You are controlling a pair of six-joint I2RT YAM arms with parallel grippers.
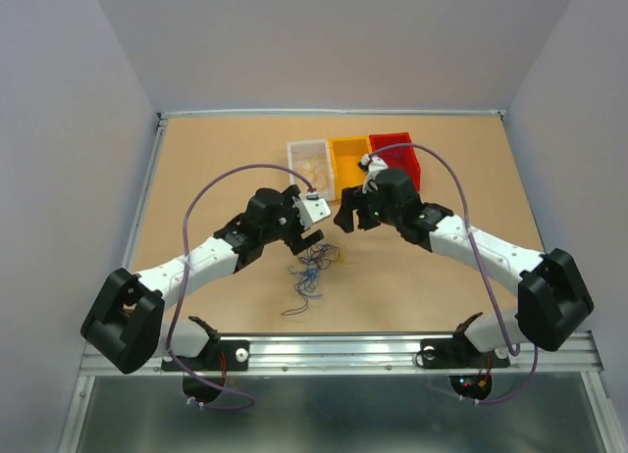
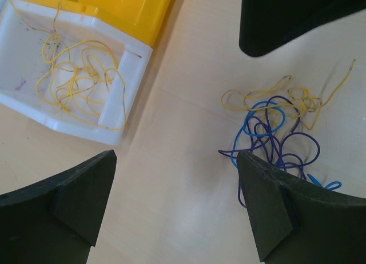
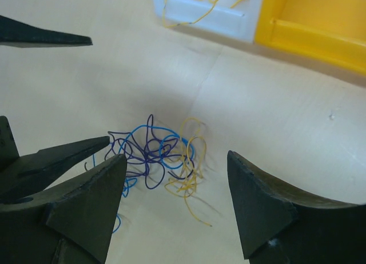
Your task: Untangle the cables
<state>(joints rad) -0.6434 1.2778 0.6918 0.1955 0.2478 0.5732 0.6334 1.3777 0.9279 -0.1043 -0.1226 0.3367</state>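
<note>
Tan table [image 1: 196, 178], grey walls around. Left gripper [image 2: 174, 161]: jaws spread wide, empty. Right gripper [image 3: 177, 161]: jaws parted, empty. The cables [image 3: 150, 155], a yellow-blue-purple tangle, lie on the table between both grippers, grasped by neither.

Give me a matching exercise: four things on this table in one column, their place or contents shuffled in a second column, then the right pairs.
Things:
1. white bin
2. yellow bin
3. red bin
4. cable tangle

Place or contents:
A. right end of the bin row
B. loose on the table, nearer the arms than the bins
C. holds yellow wires
D. middle of the bin row

Pairs: 1-C, 2-D, 3-A, 4-B
</note>
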